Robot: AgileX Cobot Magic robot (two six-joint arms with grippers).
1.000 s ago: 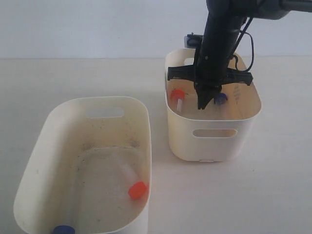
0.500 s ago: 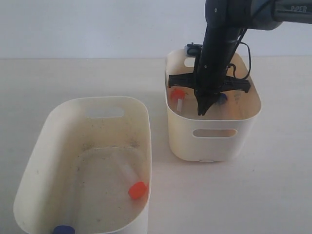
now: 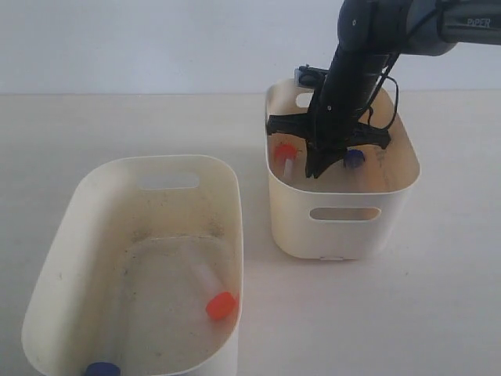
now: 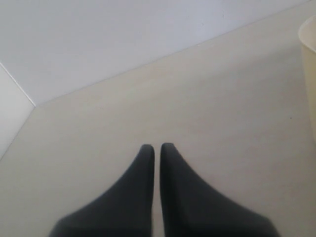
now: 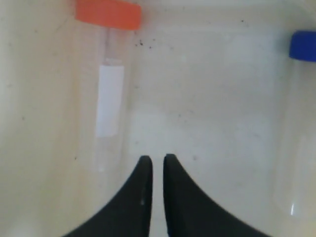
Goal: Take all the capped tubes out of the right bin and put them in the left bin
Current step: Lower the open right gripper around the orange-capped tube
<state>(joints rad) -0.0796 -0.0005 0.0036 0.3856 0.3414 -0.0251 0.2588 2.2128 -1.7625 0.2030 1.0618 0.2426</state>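
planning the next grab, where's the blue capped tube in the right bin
Exterior view: the blue capped tube is inside the right bin, just right of the right gripper.

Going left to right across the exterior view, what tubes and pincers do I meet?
Dark-blue-capped clear plastic tube, orange-capped clear plastic tube, both in larger cream plastic tub; then in smaller cream tub: orange-capped tube, black right pincer, blue-capped tube.

Right gripper (image 3: 313,171) hangs in right bin (image 3: 344,235) between orange-capped tube (image 3: 285,153) and blue-capped tube (image 3: 355,158).
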